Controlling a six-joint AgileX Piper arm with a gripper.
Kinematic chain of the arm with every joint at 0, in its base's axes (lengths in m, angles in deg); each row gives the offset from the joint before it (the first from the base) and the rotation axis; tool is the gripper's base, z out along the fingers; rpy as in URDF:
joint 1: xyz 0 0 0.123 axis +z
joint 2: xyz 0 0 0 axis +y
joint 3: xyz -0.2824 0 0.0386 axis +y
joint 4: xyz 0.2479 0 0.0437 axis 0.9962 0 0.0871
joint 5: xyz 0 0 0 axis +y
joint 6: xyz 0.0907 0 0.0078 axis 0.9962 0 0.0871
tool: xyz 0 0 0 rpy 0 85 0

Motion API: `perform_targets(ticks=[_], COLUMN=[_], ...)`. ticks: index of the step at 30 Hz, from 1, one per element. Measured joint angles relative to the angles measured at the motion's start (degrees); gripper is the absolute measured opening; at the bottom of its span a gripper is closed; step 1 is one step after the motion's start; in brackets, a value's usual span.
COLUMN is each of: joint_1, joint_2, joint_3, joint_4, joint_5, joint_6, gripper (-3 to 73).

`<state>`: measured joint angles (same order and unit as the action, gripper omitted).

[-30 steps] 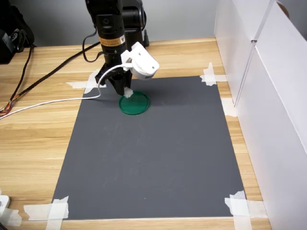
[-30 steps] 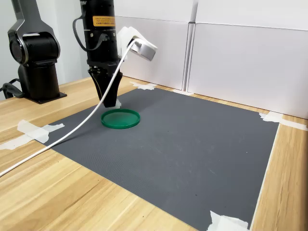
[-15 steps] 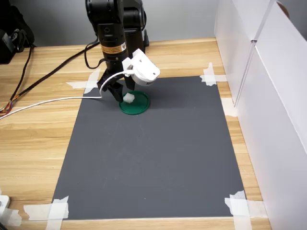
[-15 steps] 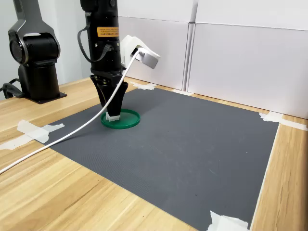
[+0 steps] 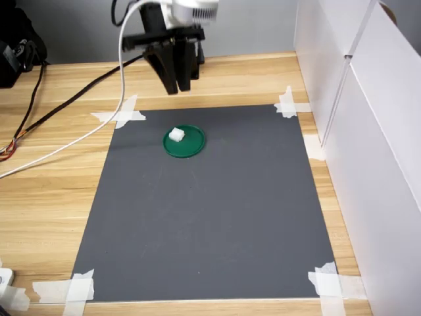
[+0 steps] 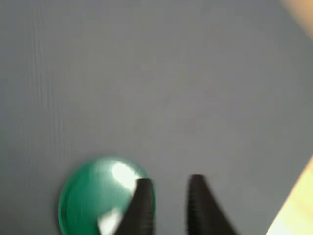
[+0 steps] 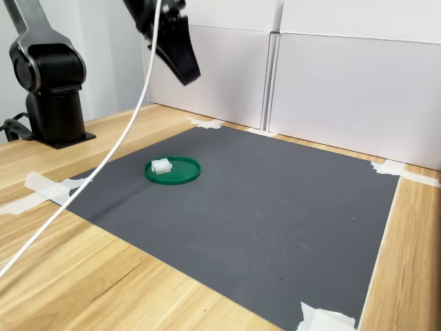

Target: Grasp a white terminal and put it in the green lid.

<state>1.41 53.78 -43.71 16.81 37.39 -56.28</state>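
Observation:
The white terminal [image 5: 176, 135] [image 7: 161, 165] lies inside the green lid [image 5: 189, 146] [image 7: 182, 174], near its rim and free of any grip. The lid rests flat on the dark grey mat. My gripper [image 5: 179, 89] [image 7: 189, 77] hangs well above the mat, behind the lid in the first exterior view, and touches nothing. In the wrist view the gripper [image 6: 168, 178] is open, its two black fingers apart with only mat between them. The blurred lid [image 6: 88, 196] shows beside one finger [image 6: 143, 205].
The grey mat [image 5: 210, 217] is taped at its corners to a wooden table [image 5: 46, 191]. White panels [image 5: 368, 131] wall off the first exterior view's right. A white cable [image 5: 66, 148] trails from the wrist across the table. The arm's black base [image 7: 52, 83] stands at the second exterior view's left.
The gripper let go of the white terminal, which now rests in the green lid. The arm then rose high and drew back from the lid.

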Motion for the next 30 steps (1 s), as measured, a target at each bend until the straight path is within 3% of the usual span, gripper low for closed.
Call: perform_targets(ticks=[3, 7, 9, 14, 17, 21, 30], joint_1=[0.00, 0.00, 0.00, 0.00, 0.00, 0.00, 0.00], joint_2=[-5.02, -9.65, -12.09, -19.72, -25.52, -33.53, -45.46], joint_3=[0.00, 0.00, 0.06, 0.58, 3.54, 11.25, 28.07], joint_4=[2.74, 3.05, 0.73, -8.87, -12.06, -12.44, -15.07], joint_5=[-0.89, -0.94, -0.94, -0.87, -2.04, -3.84, -5.24], joint_6=[3.75, 16.78, 25.58, 48.27, 57.21, 59.95, 53.59], gripper=[0.8, -1.8, -2.0, -2.0, -2.0, -2.0, -2.0])
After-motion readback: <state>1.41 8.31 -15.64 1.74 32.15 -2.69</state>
